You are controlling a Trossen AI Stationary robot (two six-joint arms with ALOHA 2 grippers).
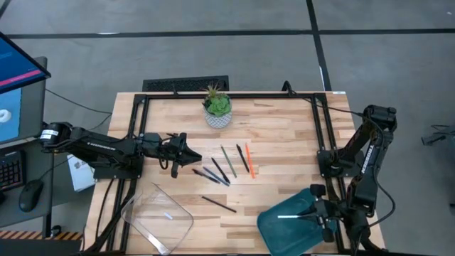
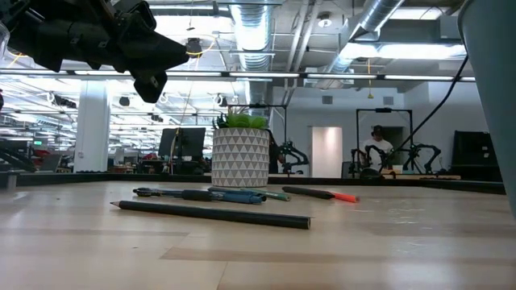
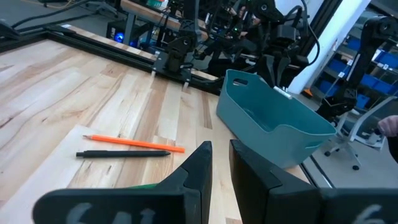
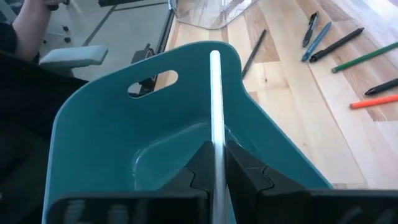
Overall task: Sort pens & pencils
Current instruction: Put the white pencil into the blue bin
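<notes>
Several pens & pencils (image 1: 226,171) lie flat on the wooden table's middle: dark ones, a green one (image 1: 228,161), an orange one (image 3: 134,144) beside a black one (image 3: 123,154), and a black one apart (image 1: 218,204). My left gripper (image 1: 192,155) hovers just left of them, its fingers (image 3: 205,163) almost together with nothing between. My right gripper (image 1: 311,215) is shut on a white stick (image 1: 291,216) above the teal bin (image 1: 281,233) at the near right. My right gripper pinches the white stick (image 4: 216,140) between its two fingers. The stick lies along the fingers and juts out ahead of their tips toward the table's left. It is lifted clear, over the teal bin's hollow (image 4: 143,155).
A potted plant (image 1: 217,108) stands at the table's far middle. A clear container (image 1: 160,217) sits at the near left with a small pale thing inside. A black frame (image 1: 320,121) rims the table. A person's arm (image 4: 22,31) shows beyond the bin.
</notes>
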